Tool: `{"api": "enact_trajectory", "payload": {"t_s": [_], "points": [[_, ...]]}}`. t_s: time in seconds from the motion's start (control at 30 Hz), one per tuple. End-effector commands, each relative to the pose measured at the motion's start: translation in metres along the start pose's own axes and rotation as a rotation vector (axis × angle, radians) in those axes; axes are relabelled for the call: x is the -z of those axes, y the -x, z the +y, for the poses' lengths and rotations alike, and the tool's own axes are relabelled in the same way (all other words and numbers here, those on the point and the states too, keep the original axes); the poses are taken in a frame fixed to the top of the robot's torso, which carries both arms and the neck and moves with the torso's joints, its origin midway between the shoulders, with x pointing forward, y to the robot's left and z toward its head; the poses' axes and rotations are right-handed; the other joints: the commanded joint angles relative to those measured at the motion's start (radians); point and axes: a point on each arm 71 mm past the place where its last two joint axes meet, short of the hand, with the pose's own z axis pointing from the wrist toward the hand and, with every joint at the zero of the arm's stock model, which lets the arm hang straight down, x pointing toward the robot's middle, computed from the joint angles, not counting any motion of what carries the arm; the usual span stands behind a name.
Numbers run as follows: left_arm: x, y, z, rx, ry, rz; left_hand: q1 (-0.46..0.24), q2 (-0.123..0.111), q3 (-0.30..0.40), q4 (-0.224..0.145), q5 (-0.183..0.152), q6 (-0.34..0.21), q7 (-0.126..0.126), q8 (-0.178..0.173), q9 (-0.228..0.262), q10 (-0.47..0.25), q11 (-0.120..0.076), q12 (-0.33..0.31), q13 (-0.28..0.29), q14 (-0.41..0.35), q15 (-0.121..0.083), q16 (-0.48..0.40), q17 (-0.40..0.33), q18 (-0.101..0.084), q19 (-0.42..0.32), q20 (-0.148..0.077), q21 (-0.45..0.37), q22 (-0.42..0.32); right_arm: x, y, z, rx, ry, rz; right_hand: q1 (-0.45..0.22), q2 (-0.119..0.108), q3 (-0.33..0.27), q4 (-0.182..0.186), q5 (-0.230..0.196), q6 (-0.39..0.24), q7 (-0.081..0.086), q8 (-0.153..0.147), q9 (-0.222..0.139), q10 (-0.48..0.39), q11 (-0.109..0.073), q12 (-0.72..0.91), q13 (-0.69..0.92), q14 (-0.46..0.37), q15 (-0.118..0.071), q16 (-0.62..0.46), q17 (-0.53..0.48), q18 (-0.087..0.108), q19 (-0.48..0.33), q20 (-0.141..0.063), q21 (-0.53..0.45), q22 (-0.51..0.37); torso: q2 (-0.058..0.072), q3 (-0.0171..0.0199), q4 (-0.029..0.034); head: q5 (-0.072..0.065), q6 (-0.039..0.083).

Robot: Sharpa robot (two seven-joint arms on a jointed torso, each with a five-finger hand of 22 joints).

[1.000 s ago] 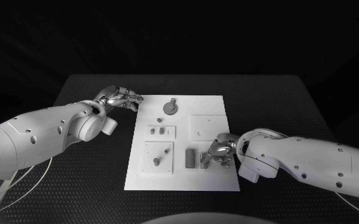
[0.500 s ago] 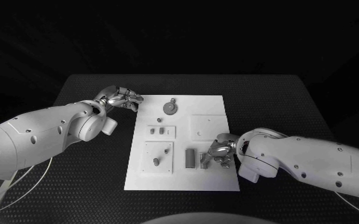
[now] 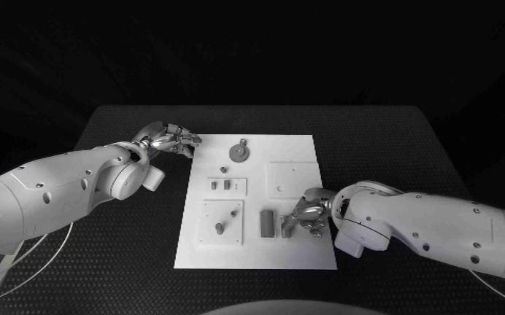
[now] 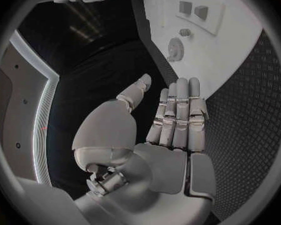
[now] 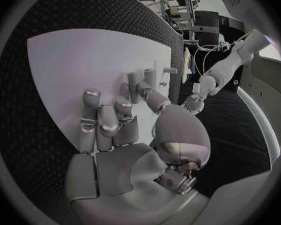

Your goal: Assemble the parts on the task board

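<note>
Grey parts (image 3: 276,224) lay at the task board's (image 3: 257,253) five o'clock, so my right hand (image 3: 307,216) curled over them, grip uncertain, while my left hand (image 3: 168,140) waited open at ten o'clock.

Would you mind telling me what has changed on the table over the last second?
Hardly anything. The right robot hand stays at the small grey parts near the front of the white board. The left robot hand stays at the board's far left corner, and every part lies where it did.
</note>
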Motion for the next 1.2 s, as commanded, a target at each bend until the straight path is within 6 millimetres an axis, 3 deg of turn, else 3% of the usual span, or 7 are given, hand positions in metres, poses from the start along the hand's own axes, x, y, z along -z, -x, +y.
{"api": "enact_trajectory", "payload": {"t_s": [0.03, 1.2], "points": [[-0.0005, -0.002, -0.0014, 0.0, -0.008, 0.017, -0.007, -0.002, 0.004, -0.001, -0.001, -0.006, 0.002, 0.002, -0.001, -0.005, 0.001, -0.003, -0.001, 0.0, 0.007, -0.006, 0.001, -0.001, -0.007, 0.003, 0.003, -0.001, -0.0004, -0.0022, 0.0039, -0.008, 0.029, -0.008, -0.011, 0.002, 0.003, 0.002, 0.003, -0.003, 0.012, 0.0, -0.001, 0.005, 0.002, -0.001, -0.001, 0.003, -0.008, -0.005, 0.001, 0.015, 0.004, -0.004, -0.005, 0.01, 0.0, 0.0004, 0.0004, 0.0, 0.0], [-0.0005, -0.0021, -0.0011, -0.001, -0.006, 0.019, -0.007, -0.002, 0.004, -0.002, -0.001, -0.007, 0.002, 0.002, -0.002, -0.006, 0.002, -0.003, -0.001, 0.0, 0.007, -0.007, 0.002, -0.001, -0.007, 0.003, 0.003, -0.001, 0.0001, -0.0071, 0.0045, 0.016, 0.029, 0.052, -0.005, 0.008, 0.012, -0.007, 0.003, -0.003, 0.011, 0.0, -0.003, 0.005, 0.001, 0.0, -0.001, 0.002, -0.008, -0.005, -0.002, 0.015, 0.006, -0.006, -0.006, 0.01, 0.0, 0.0004, 0.0004, 0.0, -0.004]]}}
